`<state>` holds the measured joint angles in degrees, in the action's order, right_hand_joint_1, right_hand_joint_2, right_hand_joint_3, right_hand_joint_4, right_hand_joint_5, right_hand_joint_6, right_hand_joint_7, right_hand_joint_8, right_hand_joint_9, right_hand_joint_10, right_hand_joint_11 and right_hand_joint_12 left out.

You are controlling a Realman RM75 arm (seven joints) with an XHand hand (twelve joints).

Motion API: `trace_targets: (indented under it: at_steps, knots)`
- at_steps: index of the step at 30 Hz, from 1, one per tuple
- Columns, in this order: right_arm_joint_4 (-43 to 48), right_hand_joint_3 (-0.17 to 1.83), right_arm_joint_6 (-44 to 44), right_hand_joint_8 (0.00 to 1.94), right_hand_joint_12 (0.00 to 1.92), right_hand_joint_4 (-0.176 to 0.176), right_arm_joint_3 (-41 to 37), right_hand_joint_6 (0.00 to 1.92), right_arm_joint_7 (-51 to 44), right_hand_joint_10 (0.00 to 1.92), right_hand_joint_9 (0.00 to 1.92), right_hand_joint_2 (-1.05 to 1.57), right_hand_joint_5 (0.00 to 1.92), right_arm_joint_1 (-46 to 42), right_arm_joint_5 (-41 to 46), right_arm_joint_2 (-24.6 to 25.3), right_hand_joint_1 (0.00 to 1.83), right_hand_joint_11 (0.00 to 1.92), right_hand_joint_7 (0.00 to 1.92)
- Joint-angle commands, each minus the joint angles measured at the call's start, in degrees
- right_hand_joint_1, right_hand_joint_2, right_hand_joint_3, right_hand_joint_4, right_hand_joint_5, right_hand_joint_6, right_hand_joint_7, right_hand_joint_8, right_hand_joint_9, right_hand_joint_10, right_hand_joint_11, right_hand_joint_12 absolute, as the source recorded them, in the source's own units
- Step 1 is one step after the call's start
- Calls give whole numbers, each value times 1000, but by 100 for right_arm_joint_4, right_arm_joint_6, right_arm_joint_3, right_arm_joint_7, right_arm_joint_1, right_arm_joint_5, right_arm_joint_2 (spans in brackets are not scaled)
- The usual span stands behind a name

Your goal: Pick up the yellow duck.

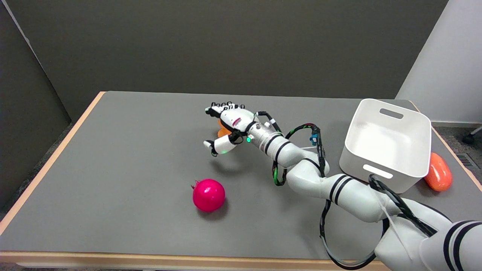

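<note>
While the robot's white right arm (pixel 339 192) stretches in from the lower right across the grey-topped table with pale wooden edging (pixel 113 169), its black-and-white right hand (pixel 229 126) hangs palm-down near the table's middle, fingers arched forward and thumb spread low to the side. Only a small orange-yellow patch shows beneath the palm, apparently part of the yellow duck (pixel 223 131); whether the fingers actually grip it cannot be told from this angle. One glossy magenta pomegranate-shaped fruit (pixel 208 195) sits alone on the near side of the table, well apart from the hand. One white rectangular plastic bin with slotted handles (pixel 388 143) stands at the right, nothing visible inside it. One smooth orange-red oblong fruit (pixel 438 172) lies just beside the bin's right wall, near the table's edge.
</note>
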<state>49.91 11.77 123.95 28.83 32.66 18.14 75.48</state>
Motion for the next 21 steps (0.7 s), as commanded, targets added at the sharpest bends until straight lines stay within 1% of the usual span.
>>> trace_targets:
  at_steps: [1, 6, 11, 17, 21]
  knots:
    - [-150, 948, -264, 454, 1064, -81, -193, 413, -248, 753, 130, 600, 122, -133, -1, 126, 549, -1, 225]
    - [246, 948, -136, 452, 1062, -76, -342, 416, -256, 753, 131, 598, 128, -67, -56, -1, 556, -1, 223]
    - [407, 948, -94, 449, 1061, -74, -375, 418, -304, 754, 133, 598, 132, -30, -56, -80, 562, -1, 224]
    - [795, 947, 126, 448, 1069, -71, -509, 420, -304, 757, 139, 599, 139, -148, -56, -199, 566, -1, 230]
    - [986, 948, 103, 450, 1083, -69, -605, 421, -304, 762, 147, 603, 146, -260, -56, -311, 563, -1, 240]
